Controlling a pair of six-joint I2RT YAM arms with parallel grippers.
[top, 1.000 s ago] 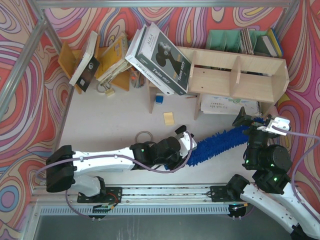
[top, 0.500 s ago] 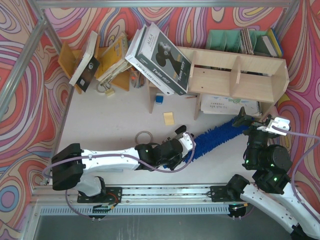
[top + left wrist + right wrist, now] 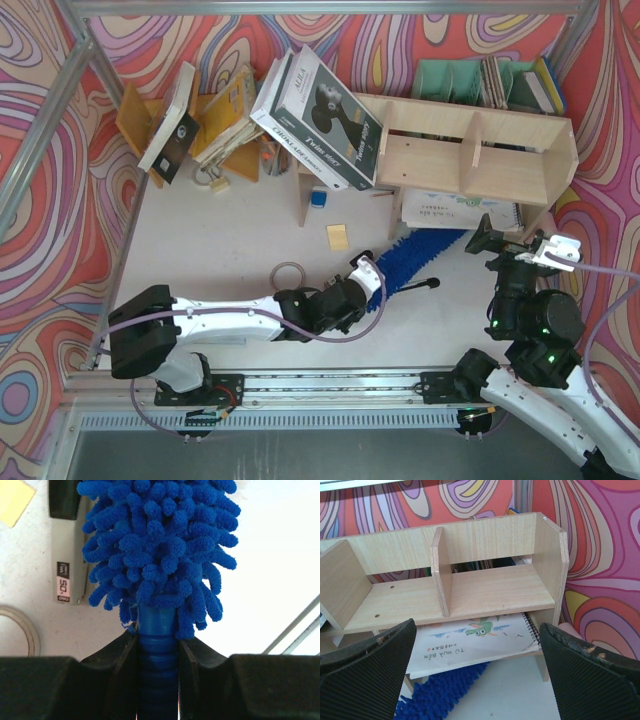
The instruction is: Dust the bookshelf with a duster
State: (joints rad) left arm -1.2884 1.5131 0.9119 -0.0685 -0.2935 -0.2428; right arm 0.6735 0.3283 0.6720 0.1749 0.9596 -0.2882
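Observation:
The duster [image 3: 420,252] is a fluffy bright-blue head on a ribbed blue handle [image 3: 156,650]. My left gripper [image 3: 366,278] [image 3: 156,647] is shut on that handle, and the head [image 3: 160,545] points away from it. The head's far end lies on the table at the foot of the pale plywood bookshelf [image 3: 470,150] [image 3: 485,585], below a spiral notebook [image 3: 475,640] in the bottom slot. Blue fluff [image 3: 445,692] shows under the notebook's edge in the right wrist view. My right gripper [image 3: 518,246] [image 3: 476,630] hangs open in front of the shelf's right half, holding nothing.
A large box of books [image 3: 320,105] leans on the shelf's left end. An orange-brown rack [image 3: 205,115] of tilted books stands back left. A yellow note [image 3: 338,237], a tape ring [image 3: 288,272], a stapler [image 3: 67,555] and a thin black-tipped rod [image 3: 422,285] lie on the table.
My left gripper has moved away from the arm bases and swung the duster from beside the right gripper toward the shelf's bottom slot. The right arm has stayed still.

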